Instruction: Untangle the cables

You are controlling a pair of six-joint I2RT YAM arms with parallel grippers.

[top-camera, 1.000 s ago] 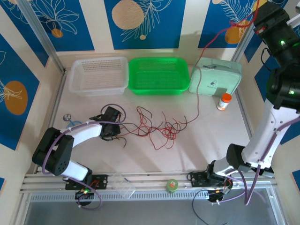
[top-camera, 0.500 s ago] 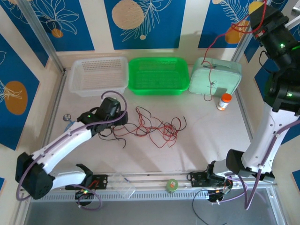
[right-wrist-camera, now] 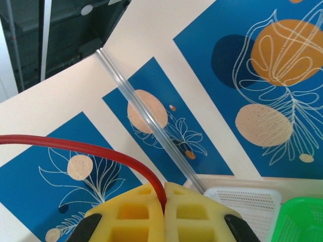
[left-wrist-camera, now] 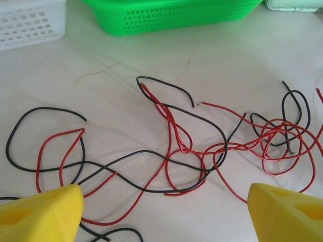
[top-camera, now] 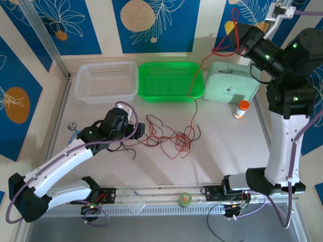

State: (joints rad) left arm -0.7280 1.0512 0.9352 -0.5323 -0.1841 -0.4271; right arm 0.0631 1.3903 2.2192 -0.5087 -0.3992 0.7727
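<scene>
The cables [top-camera: 166, 137] lie as a loose tangle of thin red and black wires on the white table. In the left wrist view the cables [left-wrist-camera: 202, 146] spread out just ahead of my yellow fingertips [left-wrist-camera: 45, 214]. My left gripper [top-camera: 127, 132] sits at the tangle's left end, well above the table and open, with wires lying below its fingers but none gripped [left-wrist-camera: 166, 217]. My right gripper [top-camera: 236, 36] is raised high at the back right, shut on one red cable [right-wrist-camera: 75, 146]. That red cable [top-camera: 194, 85] hangs down past the green basket, free of the tangle.
A white basket [top-camera: 106, 80], a green basket [top-camera: 170, 80] and a mint case [top-camera: 231, 83] line the back edge. An orange-capped bottle [top-camera: 242, 109] stands at the right. A light-blue tube with a metal disc [top-camera: 74, 127] lies at the left. A green tape roll [top-camera: 185, 199] sits on the front rail.
My left gripper has opened and its arm has stretched out towards the tangle. My right gripper has swung left with the red cable, which now hangs before the green basket instead of over the mint case.
</scene>
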